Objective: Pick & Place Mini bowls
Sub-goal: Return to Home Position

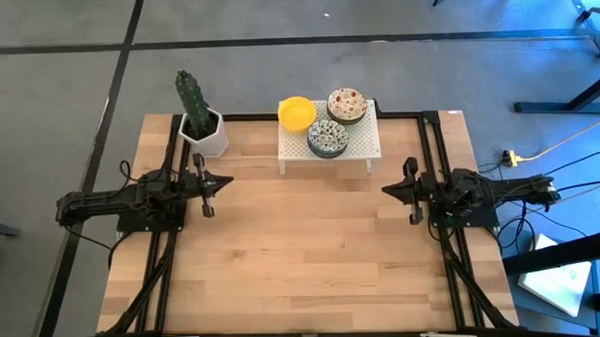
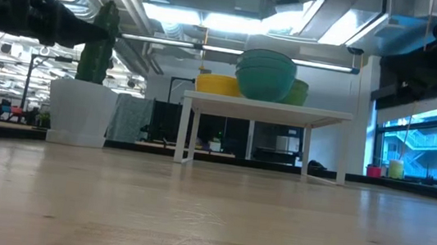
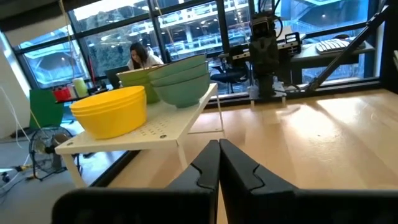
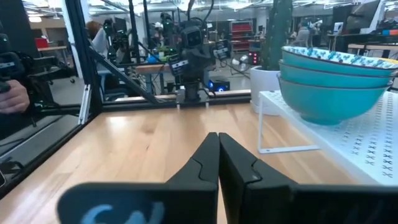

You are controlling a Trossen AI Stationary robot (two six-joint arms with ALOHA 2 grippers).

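Bowls [image 2: 265,74] are stacked in three piles on the white shelf [image 1: 363,146] at the table's [image 1: 303,258] far edge. Yellow pile [image 1: 296,113] is set at the shelf's left end, blue pile [image 1: 327,138] at the middle by the near edge, floral pile [image 1: 346,104] just behind it toward the right. Three nested blue bowls are counted in the right wrist view; counts for the other piles cannot be told. Cactus pot [image 1: 205,134] is placed left of the shelf, apart from it. Left gripper [image 1: 205,188] is held over the table's left side, right gripper [image 1: 412,192] over the right side, both well apart from the shelf. Fingers of both are pressed together, nothing gripped.
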